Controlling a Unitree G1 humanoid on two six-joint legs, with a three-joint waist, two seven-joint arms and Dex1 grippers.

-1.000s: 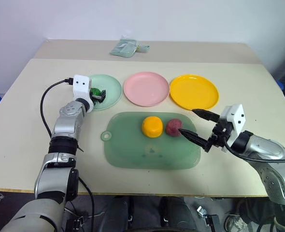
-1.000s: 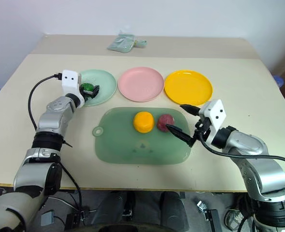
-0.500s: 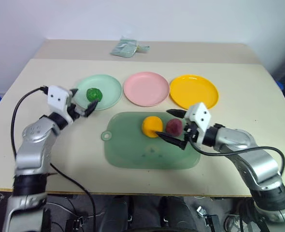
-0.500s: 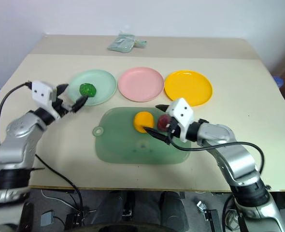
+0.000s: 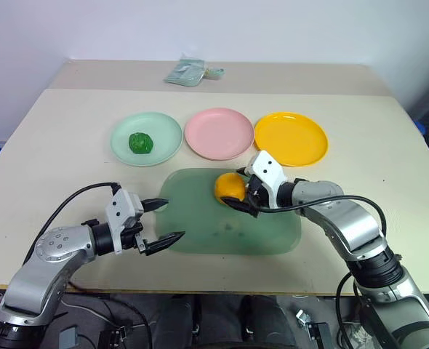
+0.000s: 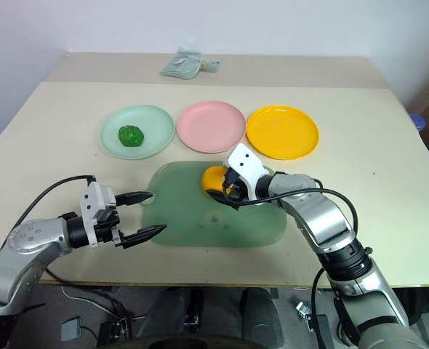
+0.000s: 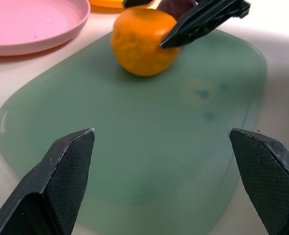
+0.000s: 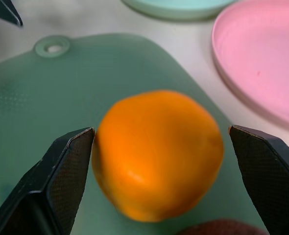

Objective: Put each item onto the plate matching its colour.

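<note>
Green tray (image 5: 200, 240) as landmark, on the table (image 5: 54, 138). Orange ball (image 5: 229, 187) sitting on tray's far edge, purple-red ball (image 7: 176, 6) right behind it on the right side, mostly hidden by the right gripper (image 5: 242, 193). Right gripper fingers spread wide, one either side of the orange ball — straddling it, one finger close against its side, not pinching. Left gripper (image 5: 163, 222) at tray's near-left corner, fingers spread, nothing between them, tips pointing across the tray toward the orange ball. Three plates in a row beyond the tray: mint green plate (image 5: 163, 131) far-left of it, pink plate (image 5: 218, 134) straight beyond, yellow plate (image 5: 291, 138) far-right. Bumpy green ball (image 5: 139, 142) already on the mint plate — well apart from the tray. Pink and yellow plates bare. Small greenish packet (image 5: 193, 73) at the table's far edge, well beyond the tray.
</note>
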